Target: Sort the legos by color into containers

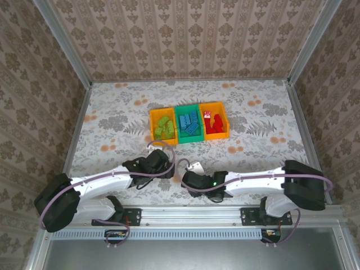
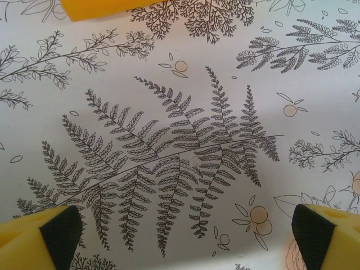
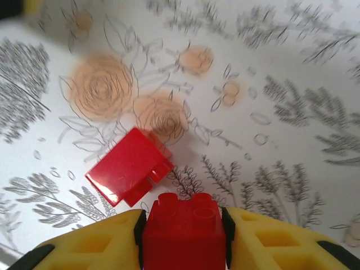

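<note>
Red lego (image 3: 181,239) pinched in right claw (image 3: 183,222), second red lego (image 3: 128,166) just ahead (lying askew), left claw (image 2: 185,232) spread wide.

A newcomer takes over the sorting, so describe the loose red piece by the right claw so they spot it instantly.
On the floral tablecloth, find the right claw, its yellow fingers pressed on a studded red brick. Just beyond it, beside the printed orange roses, lies the loose red piece. Unlike the brick it lies free, showing a smooth face with a notched edge.
</note>
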Available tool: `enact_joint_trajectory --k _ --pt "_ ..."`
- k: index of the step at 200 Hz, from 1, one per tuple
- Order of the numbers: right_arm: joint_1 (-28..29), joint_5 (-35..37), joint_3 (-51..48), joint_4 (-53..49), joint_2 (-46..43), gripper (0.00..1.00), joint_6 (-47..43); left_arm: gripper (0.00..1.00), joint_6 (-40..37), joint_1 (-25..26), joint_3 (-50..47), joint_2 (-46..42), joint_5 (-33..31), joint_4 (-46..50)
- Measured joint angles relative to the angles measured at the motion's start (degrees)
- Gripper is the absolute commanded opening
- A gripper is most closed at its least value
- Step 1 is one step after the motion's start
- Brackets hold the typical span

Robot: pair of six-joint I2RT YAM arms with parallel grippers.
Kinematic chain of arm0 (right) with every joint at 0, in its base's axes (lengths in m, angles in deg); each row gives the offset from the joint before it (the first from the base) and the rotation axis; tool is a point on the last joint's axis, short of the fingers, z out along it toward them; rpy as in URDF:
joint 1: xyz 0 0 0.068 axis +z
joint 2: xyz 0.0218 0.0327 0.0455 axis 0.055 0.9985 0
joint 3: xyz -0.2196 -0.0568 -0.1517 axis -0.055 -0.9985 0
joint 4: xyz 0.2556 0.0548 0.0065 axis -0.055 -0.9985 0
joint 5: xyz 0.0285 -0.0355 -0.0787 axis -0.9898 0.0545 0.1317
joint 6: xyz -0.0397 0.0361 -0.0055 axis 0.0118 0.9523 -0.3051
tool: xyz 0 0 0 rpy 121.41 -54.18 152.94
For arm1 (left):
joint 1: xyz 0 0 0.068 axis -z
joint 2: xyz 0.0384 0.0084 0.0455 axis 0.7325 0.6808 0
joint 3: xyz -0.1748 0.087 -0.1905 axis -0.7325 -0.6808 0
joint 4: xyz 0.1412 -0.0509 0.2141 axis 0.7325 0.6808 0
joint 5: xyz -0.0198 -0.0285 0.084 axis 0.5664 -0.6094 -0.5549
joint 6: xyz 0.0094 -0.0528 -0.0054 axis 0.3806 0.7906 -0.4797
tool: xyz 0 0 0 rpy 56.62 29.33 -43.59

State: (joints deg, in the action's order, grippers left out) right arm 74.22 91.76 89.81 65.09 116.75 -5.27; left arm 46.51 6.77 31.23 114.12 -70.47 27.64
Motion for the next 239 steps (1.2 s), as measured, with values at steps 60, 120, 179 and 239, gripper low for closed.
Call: enact_joint_trajectory --k 60,120,179,239 --pt "-16.87 -0.68 -3.65 -1.44 -16.50 0.38 -5.64 1.00 -0.22 2.82 2.82 0.00 0.55 1.92" --pt "-38.84 -7.50 2.99 -2.36 -11.34 0.35 -15.80 1.00 -0.24 10.45 5.09 3.89 2.60 1.60" --pt "-48.28 -12.66 24.39 -1.31 11.21 0.33 -22.47 0.98 0.63 17.07 11.02 11.39 2.56 1.88" --pt "-50.45 -12.94 33.64 -1.95 24.09 0.51 -24.22 0.91 1.14 17.86 13.33 17.09 3.65 1.97"
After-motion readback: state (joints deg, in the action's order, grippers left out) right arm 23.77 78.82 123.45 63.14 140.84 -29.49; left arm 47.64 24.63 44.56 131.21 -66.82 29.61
